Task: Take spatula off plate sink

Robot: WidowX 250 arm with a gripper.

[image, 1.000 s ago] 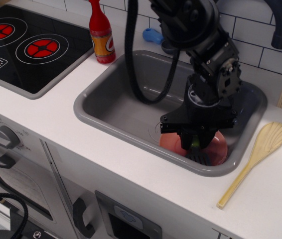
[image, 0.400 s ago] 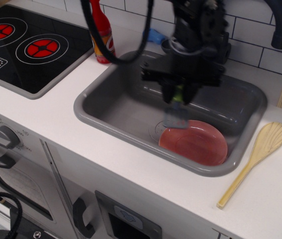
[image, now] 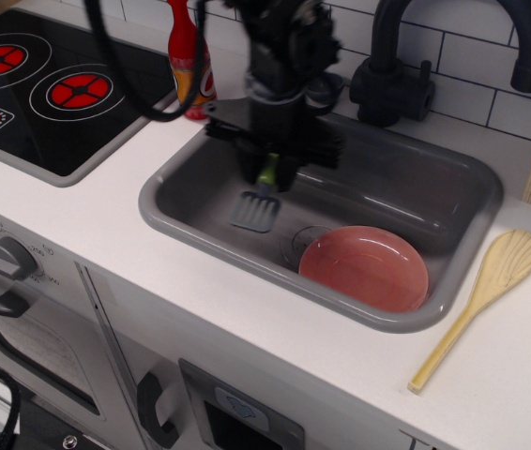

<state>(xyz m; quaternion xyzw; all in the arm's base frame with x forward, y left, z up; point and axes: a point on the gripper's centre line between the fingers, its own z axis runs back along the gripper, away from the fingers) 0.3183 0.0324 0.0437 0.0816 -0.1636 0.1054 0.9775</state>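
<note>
**Spatula lifted clear of the plate, hanging over the left half of the sink**

Pincer (image: pixel 267 174) clamped on the lime-green handle of the spatula (image: pixel 258 202), blade pointing down. Dark grey slotted blade hanging inside the sink (image: pixel 167 202), towards its left end, well apart from the plate (image: pixel 364 268). Hard to tell whether the blade tip touches the basin floor or hangs just above it. Plate lying bare in the sink's front right corner, close to the front rim.

Handling, as a judgement: a light, stiff toy of moulded plastic, unlikely to bend or break. Chunky handle the right place to hold, thick enough for both jaws to bite on; the thin flat blade a poor hold and probably slippery. Held near the top of the handle, so some swing of the blade possible. Little harm from a short drop onto plastic.

Materials and shapes: sink a smooth grey rectangular basin with rounded corners and a wide rim, a round embossed drain mark partly showing left of the plate. Plate round, salmon-pink, glossy, shallow-rimmed. Bench (image: pixel 106 211) white and smooth. Pale wooden spoon (image: pixel 481 300) lying diagonally near the right edge of the bench, untouched. Red bottle (image: pixel 190 61) standing at the back, behind the sink's left corner. Black glossy hob (image: pixel 50 89) with red rings filling the back left corner. Dark tap (image: pixel 406 75) arching behind the sink.
</note>
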